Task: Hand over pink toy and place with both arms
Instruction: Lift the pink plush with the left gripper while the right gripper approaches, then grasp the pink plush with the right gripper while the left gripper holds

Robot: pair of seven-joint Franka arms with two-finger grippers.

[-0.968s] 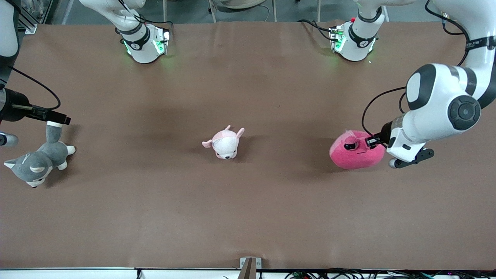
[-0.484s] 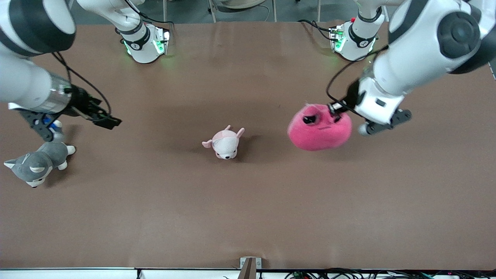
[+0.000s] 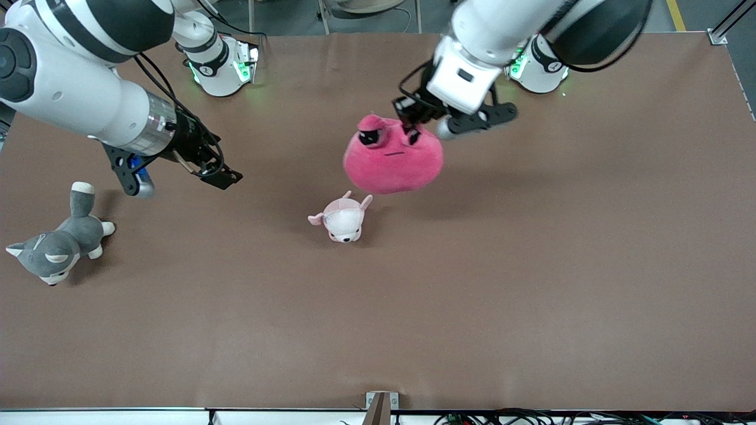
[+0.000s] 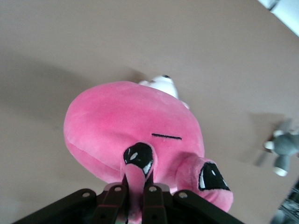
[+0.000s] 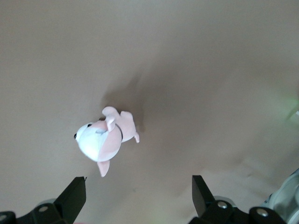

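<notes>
The left claw [image 3: 411,125] has carried the pink toy [image 3: 393,156] toward upper centre of the frame, clenched on 1 eye bump, above the puppy plush [image 3: 341,218]. Right claw [image 3: 204,166], released, hovers mid-left over the surface [image 3: 531,283], up and to the right of the grey plush [image 3: 56,239].

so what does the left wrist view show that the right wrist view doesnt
Only the left wrist view: the pink toy hanging from the left claw, which is shut on one of its eye bumps, plus the grey plush at the frame's edge.

Only the right wrist view: the right claw, wide open and holding nothing, over bare table.

Both: the pale pink-and-white puppy on the brown table, though the left wrist view shows only a bit of it past the pink toy.
</notes>
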